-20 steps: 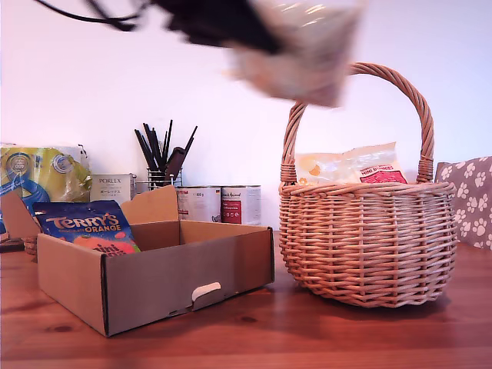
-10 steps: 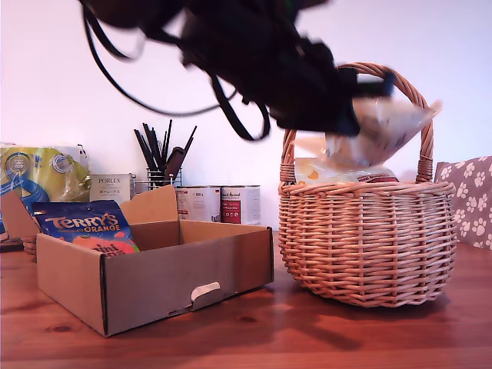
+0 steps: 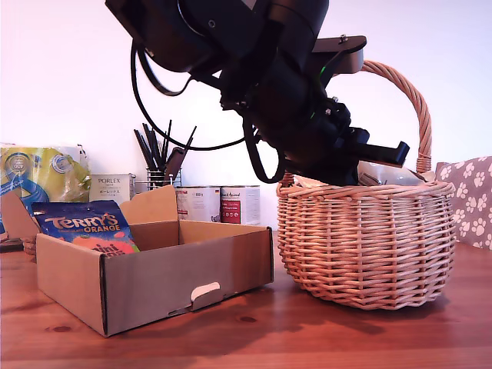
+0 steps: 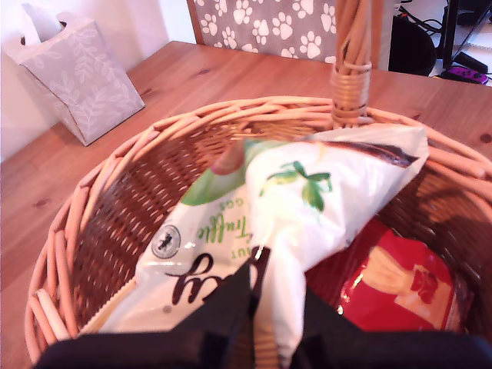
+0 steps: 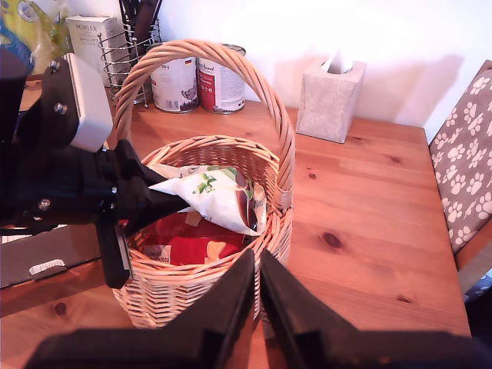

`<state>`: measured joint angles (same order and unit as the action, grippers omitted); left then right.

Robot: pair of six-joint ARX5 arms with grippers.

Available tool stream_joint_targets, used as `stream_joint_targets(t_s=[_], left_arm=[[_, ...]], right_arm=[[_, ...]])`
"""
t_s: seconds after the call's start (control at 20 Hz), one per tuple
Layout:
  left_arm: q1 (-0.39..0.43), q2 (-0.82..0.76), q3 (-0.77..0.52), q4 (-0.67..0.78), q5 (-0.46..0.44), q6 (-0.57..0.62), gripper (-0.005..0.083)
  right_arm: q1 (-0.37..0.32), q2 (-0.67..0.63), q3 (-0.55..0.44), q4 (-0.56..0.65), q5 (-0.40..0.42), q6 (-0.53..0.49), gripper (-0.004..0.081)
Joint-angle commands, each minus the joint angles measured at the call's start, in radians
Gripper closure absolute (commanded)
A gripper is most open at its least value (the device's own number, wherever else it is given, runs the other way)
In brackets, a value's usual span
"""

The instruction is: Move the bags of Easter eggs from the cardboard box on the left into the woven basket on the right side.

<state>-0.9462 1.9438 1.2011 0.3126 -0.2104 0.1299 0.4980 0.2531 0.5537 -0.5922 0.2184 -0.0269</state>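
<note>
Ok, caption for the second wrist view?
My first gripper holds a white sweet bag over the woven basket, a red-labelled bag already inside.

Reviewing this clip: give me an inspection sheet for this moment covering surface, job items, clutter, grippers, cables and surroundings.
Surface: wooden table, bare in front.
Job's things: white bag held over the woven basket; red-labelled bag lies inside it; blue Terry's bag leans in the cardboard box.
Clutter: two tins, wire holder of dark utensils, small white carton, yellow-and-blue pack, tissue box.
Grippers: my first gripper is shut on the white bag; my second gripper is shut, empty, above the table beside the basket.
Cables: black cables loop below the first arm.
Surroundings: pale wall; paw-print chair back.
</note>
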Motion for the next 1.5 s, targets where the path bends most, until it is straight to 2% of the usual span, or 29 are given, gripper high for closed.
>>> stream_joint_targets(t_s=[0.0, 0.1, 0.15, 0.35, 0.45, 0.6, 0.65, 0.75, 0.8, 0.9, 0.95, 1.05, 1.2, 1.35, 1.45], left_arm=[[0.001, 0.024, 0.003, -0.038, 0.000, 0.002, 0.0602], [0.000, 0.023, 0.051, -0.096, 0.005, 0.009, 0.0309], [-0.001, 0.018, 0.083, -0.151, 0.020, 0.014, 0.0238], [-0.003, -0.033, 0.212, -0.406, 0.125, 0.034, 0.0231], [-0.004, -0.073, 0.240, -0.498, 0.188, 0.034, 0.0232], [-0.003, -0.141, 0.243, -0.647, 0.230, 0.026, 0.0245], [-0.002, -0.164, 0.243, -0.687, 0.240, 0.024, 0.0280], [0.003, -0.203, 0.243, -0.734, 0.268, 0.013, 0.0406], [0.007, -0.220, 0.243, -0.755, 0.285, 0.002, 0.0490], [0.018, -0.252, 0.235, -0.801, 0.328, 0.002, 0.0716], [0.023, -0.271, 0.216, -0.805, 0.340, 0.002, 0.0779], [0.042, -0.325, 0.150, -0.795, 0.339, 0.005, 0.0797], [0.102, -0.427, 0.006, -0.752, 0.300, 0.002, 0.0797], [0.239, -0.532, -0.127, -0.725, 0.281, 0.003, 0.0797], [0.332, -0.570, -0.159, -0.755, 0.293, 0.053, 0.0797]], right_arm=[[-0.003, -0.003, -0.010, 0.006, 0.001, 0.001, 0.0783], [-0.003, -0.003, -0.010, 0.006, 0.001, 0.001, 0.0783], [-0.003, -0.003, -0.010, 0.006, 0.001, 0.001, 0.0783], [-0.003, -0.003, -0.010, 0.005, 0.001, 0.000, 0.0783], [-0.003, -0.003, -0.010, 0.005, 0.001, 0.000, 0.0783], [-0.003, -0.003, -0.010, 0.005, -0.003, 0.000, 0.0783], [-0.003, -0.003, -0.010, 0.006, -0.008, 0.000, 0.0783], [-0.003, -0.003, -0.010, 0.011, -0.049, 0.000, 0.0783], [-0.003, -0.003, -0.010, 0.011, -0.081, -0.002, 0.0783], [-0.003, -0.003, -0.010, 0.005, -0.142, -0.003, 0.0783], [-0.003, -0.002, -0.010, 0.004, -0.174, -0.003, 0.0783], [-0.003, -0.001, -0.010, 0.005, -0.249, -0.006, 0.0783], [-0.001, -0.001, -0.010, 0.014, -0.318, -0.007, 0.0783], [-0.001, -0.001, -0.031, 0.033, -0.455, -0.007, 0.0783], [-0.001, 0.002, -0.042, 0.064, -0.525, -0.007, 0.0783]])
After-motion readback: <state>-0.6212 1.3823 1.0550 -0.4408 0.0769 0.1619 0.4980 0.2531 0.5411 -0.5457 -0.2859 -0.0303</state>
